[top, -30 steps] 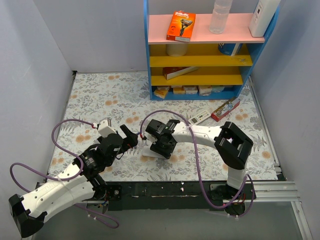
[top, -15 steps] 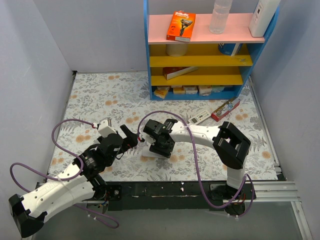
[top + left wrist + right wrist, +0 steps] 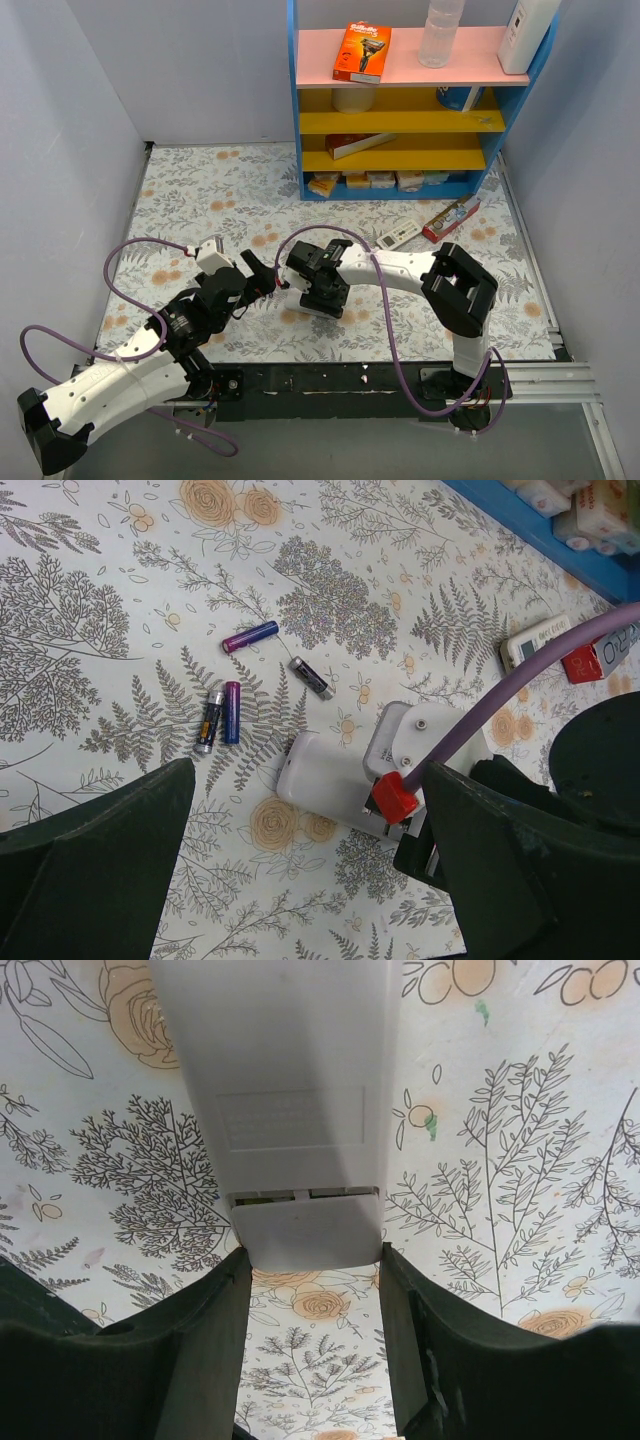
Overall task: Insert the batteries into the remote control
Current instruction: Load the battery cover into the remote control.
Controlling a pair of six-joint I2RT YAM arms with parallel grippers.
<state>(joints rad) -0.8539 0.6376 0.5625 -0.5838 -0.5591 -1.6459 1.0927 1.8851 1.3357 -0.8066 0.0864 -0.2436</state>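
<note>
Batteries point(image 3: 250, 637) lie loose on the floral table point(image 3: 90, 590) beside the remote control point(image 3: 290, 1110), which the right gripper point(image 3: 312, 1260) clamps back-up, while the left gripper point(image 3: 308, 810), left of it, gapes empty.

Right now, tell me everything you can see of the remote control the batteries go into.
The remote control is a slim white plastic-looking bar lying flat on the floral table cover, plain back up, buttons hidden. Its back shows a faint rectangular outline and, below it, a narrow open gap before the end section. The right gripper grips that end, one finger on each side.
</note>
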